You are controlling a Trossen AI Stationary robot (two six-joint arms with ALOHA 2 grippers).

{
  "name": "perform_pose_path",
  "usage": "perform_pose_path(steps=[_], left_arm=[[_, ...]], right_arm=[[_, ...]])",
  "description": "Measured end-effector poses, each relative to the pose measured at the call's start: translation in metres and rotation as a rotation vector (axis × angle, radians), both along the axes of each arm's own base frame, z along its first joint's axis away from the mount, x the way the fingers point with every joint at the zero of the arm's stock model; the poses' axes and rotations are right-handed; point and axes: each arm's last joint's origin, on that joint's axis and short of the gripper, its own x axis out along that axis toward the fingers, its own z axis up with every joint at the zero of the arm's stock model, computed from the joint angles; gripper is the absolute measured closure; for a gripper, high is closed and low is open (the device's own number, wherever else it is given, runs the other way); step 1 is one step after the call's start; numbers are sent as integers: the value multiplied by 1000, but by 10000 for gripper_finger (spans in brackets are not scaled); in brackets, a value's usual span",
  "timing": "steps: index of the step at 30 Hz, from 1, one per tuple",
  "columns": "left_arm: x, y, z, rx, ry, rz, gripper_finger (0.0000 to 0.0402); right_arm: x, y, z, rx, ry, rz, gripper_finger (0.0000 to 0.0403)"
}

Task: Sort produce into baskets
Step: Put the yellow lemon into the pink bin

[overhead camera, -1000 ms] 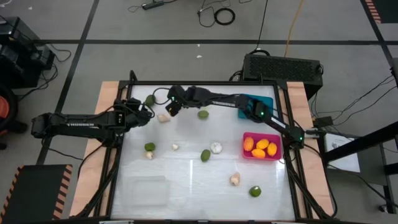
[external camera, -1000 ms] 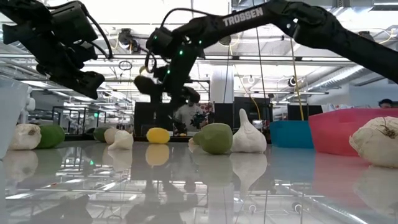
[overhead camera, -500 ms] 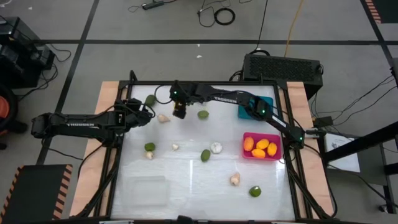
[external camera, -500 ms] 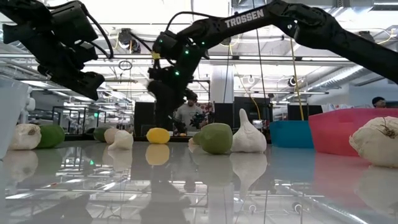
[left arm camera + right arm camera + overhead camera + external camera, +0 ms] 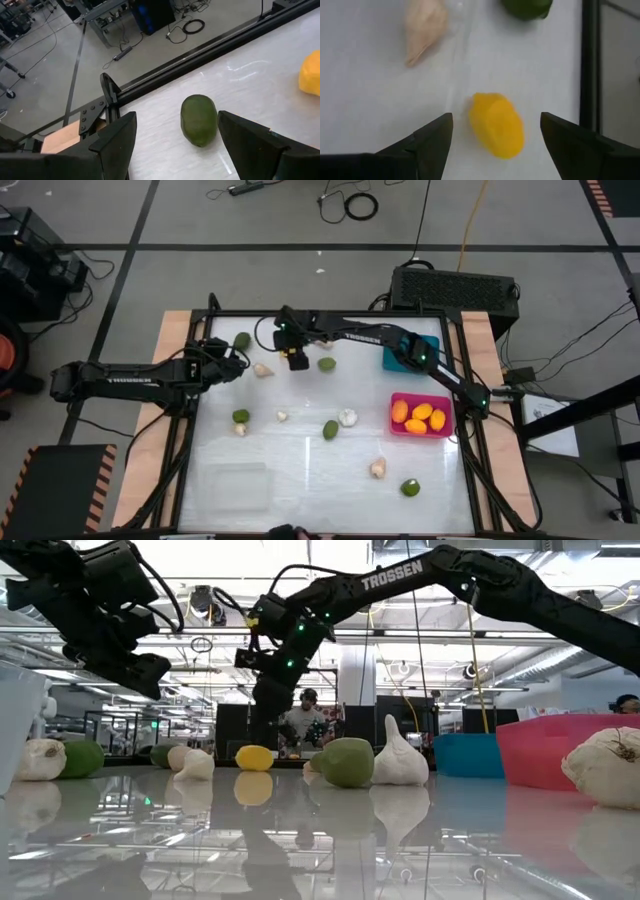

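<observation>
My right gripper [image 5: 297, 359] is open and points down over a yellow fruit [image 5: 497, 125] on the table near the far edge; its fingers are still above the fruit without touching it. A garlic bulb [image 5: 424, 27] and a lime [image 5: 526, 7] lie left of the fruit. My left gripper [image 5: 237, 361] is open and empty above the table at the far left, with a lime [image 5: 199, 120] on the table ahead of it. The magenta basket [image 5: 394, 418] holds orange fruits. The teal basket [image 5: 430, 343] stands behind it, and the clear basket [image 5: 235, 485] is at the near left.
Limes [image 5: 330, 429] [image 5: 410, 488] [image 5: 241, 416] and garlic bulbs [image 5: 347, 417] [image 5: 377, 469] [image 5: 263, 369] lie scattered over the white table. Another lime [image 5: 326, 364] lies just right of my right gripper. A black frame [image 5: 330, 313] runs along the far edge.
My right gripper has turned almost on the spot above the yellow fruit. The fruit has not moved.
</observation>
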Motion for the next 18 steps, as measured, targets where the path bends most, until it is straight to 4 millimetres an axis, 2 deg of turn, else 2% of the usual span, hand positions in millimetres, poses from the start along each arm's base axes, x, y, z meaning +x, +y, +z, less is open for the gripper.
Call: perform_pose_path(steps=[4, 7, 13, 18], left_arm=[[0, 0, 0, 0, -1, 0, 116], [1, 0, 1, -5, 3, -18, 116], [3, 1, 2, -1, -7, -30, 116], [5, 1, 3, 1, -20, -36, 116]], right_arm=[[6, -6, -16, 10, -29, 20, 110], [6, -6, -29, -27, 35, 20, 110], [7, -6, -26, -28, 22, -2, 110], [0, -15, -28, 11, 47, -60, 110]])
